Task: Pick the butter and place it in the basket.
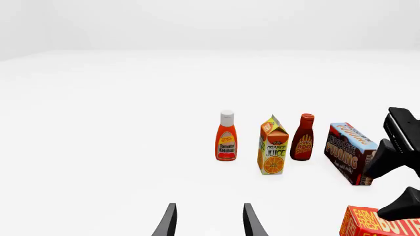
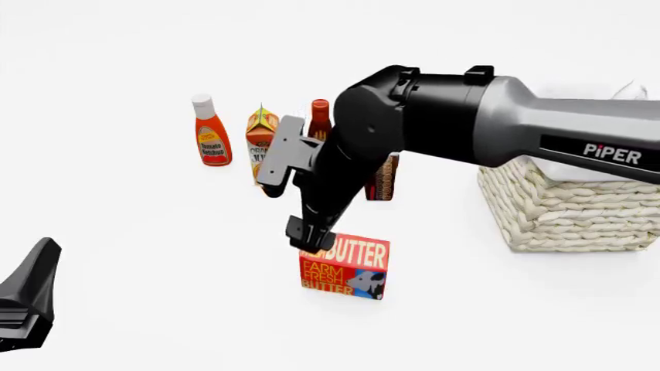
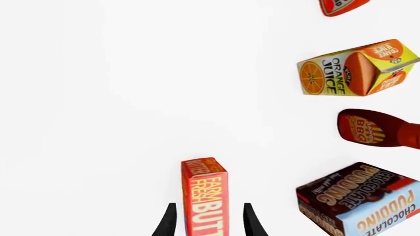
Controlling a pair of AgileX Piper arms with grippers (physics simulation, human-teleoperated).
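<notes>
The butter (image 2: 348, 267) is a red-orange box standing on the table in front of the row of groceries. My right gripper (image 2: 312, 235) reaches down onto its left top end. In the right wrist view the open fingers (image 3: 168, 221) straddle the butter (image 3: 204, 191) with a small gap on each side. The basket (image 2: 565, 210), cream-white and woven, stands to the right of the butter, partly behind the right arm. My left gripper (image 1: 208, 222) is open and empty, low at the front left of the table (image 2: 27, 301). It sees the butter (image 1: 367, 223) at the edge of its view.
Behind the butter stand a ketchup bottle (image 2: 212, 136), an orange juice carton (image 2: 260, 133), a BBQ sauce bottle (image 2: 320, 116) and a chocolate pudding box (image 2: 385, 179). The right arm (image 2: 484, 116) partly hides the last three in the front view.
</notes>
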